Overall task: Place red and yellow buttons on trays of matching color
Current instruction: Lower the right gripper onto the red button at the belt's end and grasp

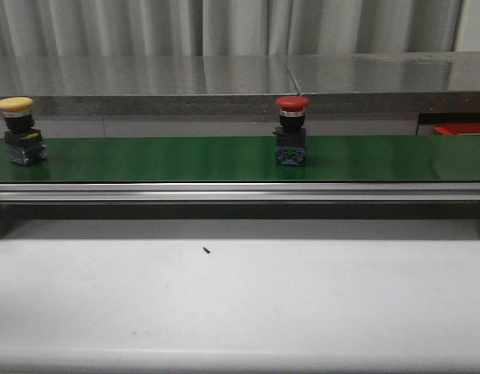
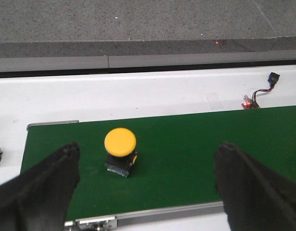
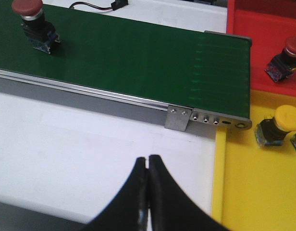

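Observation:
A yellow button (image 1: 16, 128) stands on the green belt (image 1: 185, 158) at the far left; a red button (image 1: 291, 128) stands near the middle. In the left wrist view my left gripper (image 2: 148, 156) is open and empty, hovering over the belt with the yellow button (image 2: 120, 150) between its fingers (image 2: 47, 187), nearer one side. In the right wrist view my right gripper (image 3: 148, 161) is shut and empty over the white table, beside the yellow tray (image 3: 253, 192). The red button (image 3: 35, 26) is far along the belt. The red tray (image 3: 263, 48) holds a red button (image 3: 285, 57); the yellow tray holds a yellow button (image 3: 280, 124).
The belt's metal rail (image 1: 240, 191) runs along its front edge, with an end bracket (image 3: 205, 118) next to the trays. A small cable and board (image 2: 258, 96) lie on the white surface behind the belt. A small dark speck (image 1: 205, 250) lies on the white table.

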Controlling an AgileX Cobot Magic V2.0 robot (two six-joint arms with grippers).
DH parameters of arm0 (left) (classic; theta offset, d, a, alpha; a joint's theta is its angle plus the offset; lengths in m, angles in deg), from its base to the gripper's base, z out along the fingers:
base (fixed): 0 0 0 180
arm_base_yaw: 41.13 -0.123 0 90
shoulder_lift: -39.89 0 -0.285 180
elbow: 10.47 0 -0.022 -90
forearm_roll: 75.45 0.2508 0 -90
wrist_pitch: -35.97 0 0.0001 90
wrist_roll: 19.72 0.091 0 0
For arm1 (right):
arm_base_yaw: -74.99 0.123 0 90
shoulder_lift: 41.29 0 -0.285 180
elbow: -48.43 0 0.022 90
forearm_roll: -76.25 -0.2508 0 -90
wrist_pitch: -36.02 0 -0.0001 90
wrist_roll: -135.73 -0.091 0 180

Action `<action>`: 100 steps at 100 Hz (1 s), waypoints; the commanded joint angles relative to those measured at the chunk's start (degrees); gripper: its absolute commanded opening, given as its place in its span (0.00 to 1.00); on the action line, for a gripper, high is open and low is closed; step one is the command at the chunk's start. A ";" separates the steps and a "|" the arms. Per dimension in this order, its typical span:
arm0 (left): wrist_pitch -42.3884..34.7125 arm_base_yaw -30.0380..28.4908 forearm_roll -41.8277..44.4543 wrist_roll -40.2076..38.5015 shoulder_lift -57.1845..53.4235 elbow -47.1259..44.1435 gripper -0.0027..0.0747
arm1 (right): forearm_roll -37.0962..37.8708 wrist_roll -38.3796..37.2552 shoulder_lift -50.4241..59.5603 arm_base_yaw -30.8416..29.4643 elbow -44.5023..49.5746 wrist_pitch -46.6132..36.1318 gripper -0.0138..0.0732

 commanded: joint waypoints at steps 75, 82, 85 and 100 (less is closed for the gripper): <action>-14.26 0.48 -3.86 0.07 -22.61 -22.39 0.01 | -1.34 0.41 -1.32 0.13 -3.11 -3.73 0.84; -14.26 0.48 -3.86 0.07 -22.06 -22.39 0.01 | -1.34 0.41 -3.79 0.13 -5.11 -3.19 0.84; -14.26 0.48 -3.86 0.07 -22.06 -22.39 0.01 | -1.39 0.41 -5.63 0.13 -6.07 -2.79 0.84; -14.26 0.48 -3.86 0.07 -21.44 -22.39 0.01 | -1.39 0.41 -14.84 0.15 -12.04 -0.06 0.83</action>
